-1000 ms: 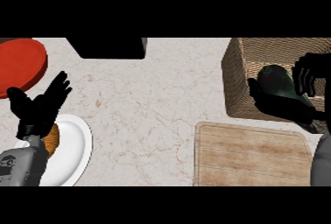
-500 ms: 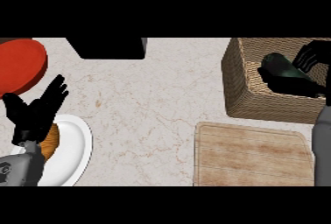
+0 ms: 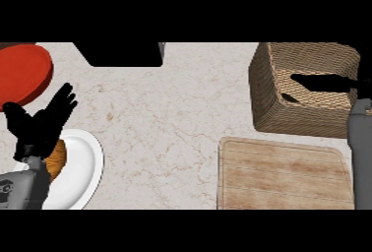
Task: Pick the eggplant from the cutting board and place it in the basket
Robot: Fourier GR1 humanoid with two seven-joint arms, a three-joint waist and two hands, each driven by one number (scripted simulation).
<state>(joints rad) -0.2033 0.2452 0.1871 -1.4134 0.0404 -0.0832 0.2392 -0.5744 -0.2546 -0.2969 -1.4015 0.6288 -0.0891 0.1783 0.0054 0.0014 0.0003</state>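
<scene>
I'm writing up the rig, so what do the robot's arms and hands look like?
Two plain grey forearms, left forearm and right forearm, each ending in a matte black robot hand: left robot hand, right robot hand. The left forearm bears a small dark marking. No cables or sleeves show.

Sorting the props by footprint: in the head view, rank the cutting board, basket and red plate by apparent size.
1. cutting board
2. basket, nearly as large; taller, so nearer the camera.
3. red plate, cut off by the edge.

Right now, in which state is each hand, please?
Left hand: open, fingers up, resting beside the white plate.
Right hand: inside the basket; its state cannot be told.
</scene>
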